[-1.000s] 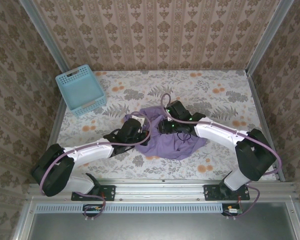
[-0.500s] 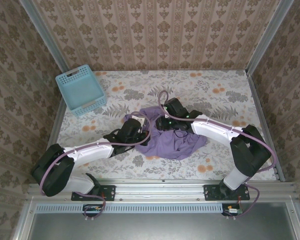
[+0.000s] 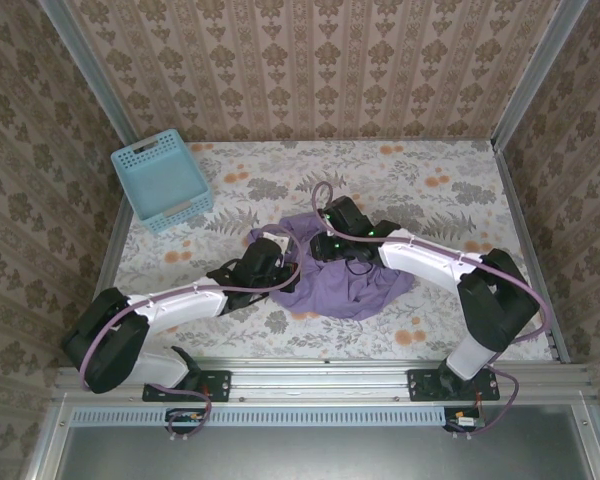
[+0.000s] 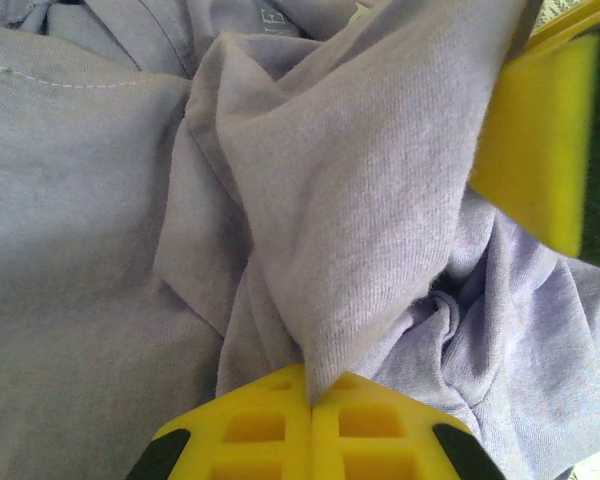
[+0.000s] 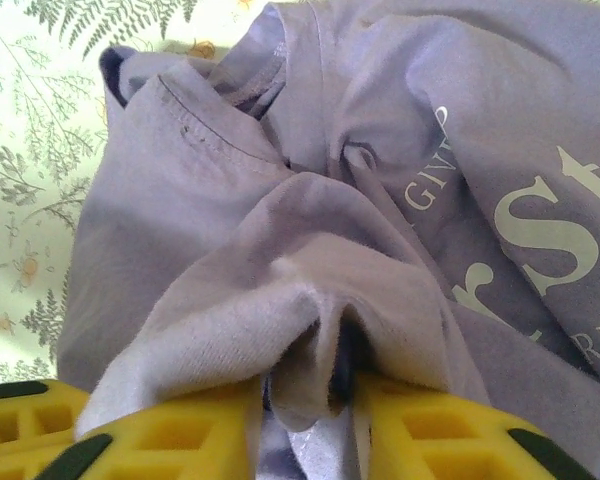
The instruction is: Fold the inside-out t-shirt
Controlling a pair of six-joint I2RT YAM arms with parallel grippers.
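Observation:
The inside-out t-shirt [image 3: 352, 287] lies crumpled in the middle of the table, lavender with white lettering [image 5: 540, 225] on the face turned up at its right. My left gripper [image 3: 281, 252] sits at the shirt's left edge, shut on a raised fold of the cloth [image 4: 380, 200], which its fingertips [image 4: 270, 425] pinch tight. My right gripper [image 3: 317, 246] is close beside it at the shirt's upper middle. Its jaws [image 5: 308, 400] stand a little apart with a bunched fold [image 5: 310, 330] between them, dark gaps still showing beside the cloth.
A light-blue lattice basket [image 3: 162, 180] stands at the table's back left corner. The flowered tabletop [image 3: 430, 185] is bare behind and to the right of the shirt. Patterned walls close in on three sides. One yellow finger [image 4: 535, 150] of the right gripper shows beside the left gripper's fold.
My right gripper has slid left across the shirt toward the left gripper, and its jaws have narrowed around a fold. The left arm has held still with its fold.

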